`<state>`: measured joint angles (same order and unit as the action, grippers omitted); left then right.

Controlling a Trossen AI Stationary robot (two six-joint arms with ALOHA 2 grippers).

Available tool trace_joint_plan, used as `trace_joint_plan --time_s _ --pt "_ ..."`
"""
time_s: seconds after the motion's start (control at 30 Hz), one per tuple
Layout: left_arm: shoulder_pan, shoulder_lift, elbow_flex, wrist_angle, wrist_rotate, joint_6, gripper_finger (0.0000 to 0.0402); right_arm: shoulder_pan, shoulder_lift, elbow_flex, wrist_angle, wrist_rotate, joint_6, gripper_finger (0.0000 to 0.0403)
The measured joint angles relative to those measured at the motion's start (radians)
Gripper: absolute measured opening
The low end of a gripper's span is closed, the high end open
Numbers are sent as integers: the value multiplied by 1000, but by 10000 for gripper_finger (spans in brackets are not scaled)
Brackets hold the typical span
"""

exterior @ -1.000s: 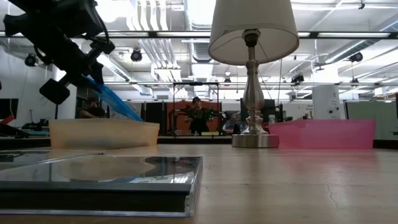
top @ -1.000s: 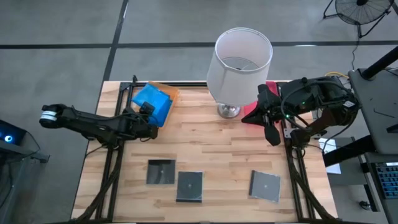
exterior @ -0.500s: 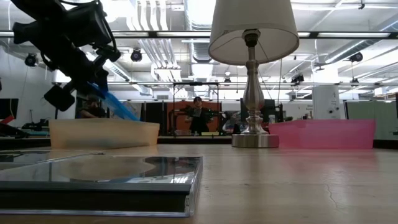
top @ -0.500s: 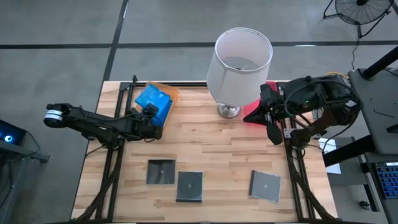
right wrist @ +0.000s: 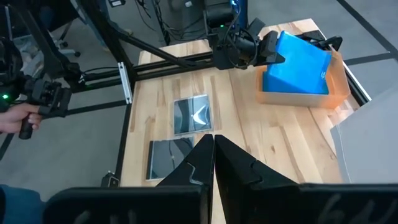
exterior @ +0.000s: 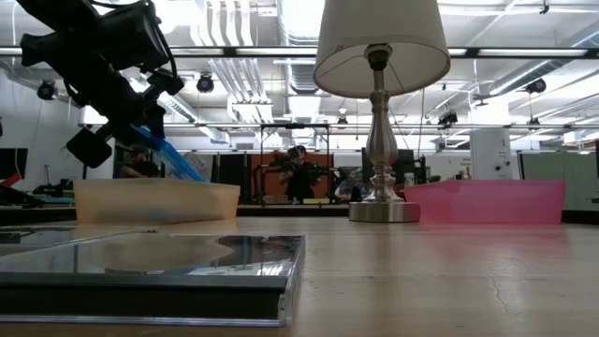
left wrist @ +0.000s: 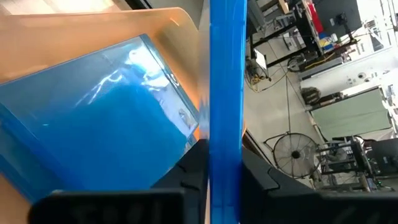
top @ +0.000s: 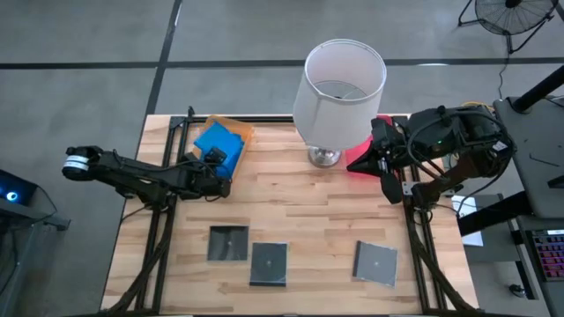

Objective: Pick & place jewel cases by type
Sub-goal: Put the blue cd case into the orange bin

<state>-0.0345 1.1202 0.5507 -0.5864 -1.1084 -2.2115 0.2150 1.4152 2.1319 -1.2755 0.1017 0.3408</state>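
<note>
Here, upper left, the left gripper [top: 218, 167] pinches the thin, stiff, probably slippery blue case [left wrist: 227, 93] by its edge; the right gripper [right wrist: 213, 163] stays closed, empty.

A robotics lab or industrial workshop is showing here. The wooden tabletop [top: 300, 211] is sitting on a grey concrete floor [top: 220, 31] marked with dark lines. Behind it, exposed ceiling ducts [exterior: 225, 28] and strip lights are running across an open hall, where a person [exterior: 298, 178] is working among equipment racks. A floor fan [left wrist: 292, 155] and loose cables [left wrist: 273, 68] are lying around, and a hand [right wrist: 18, 118] is gripping a control handle beside the tabletop.
</note>
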Motion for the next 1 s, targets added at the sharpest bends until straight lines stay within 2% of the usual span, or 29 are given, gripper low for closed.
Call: trace_joint_plan --time_s 0.3,0.77,1.0 --pt "0 0 0 4 24 12 77 0 -9 0 0 3 1 8" --pt "-49 -18 0 45 108 13 78 0 -12 0 2 4 0 8" --pt "-80 -74 0 -46 125 3 78 0 -15 0 2 4 0 8"
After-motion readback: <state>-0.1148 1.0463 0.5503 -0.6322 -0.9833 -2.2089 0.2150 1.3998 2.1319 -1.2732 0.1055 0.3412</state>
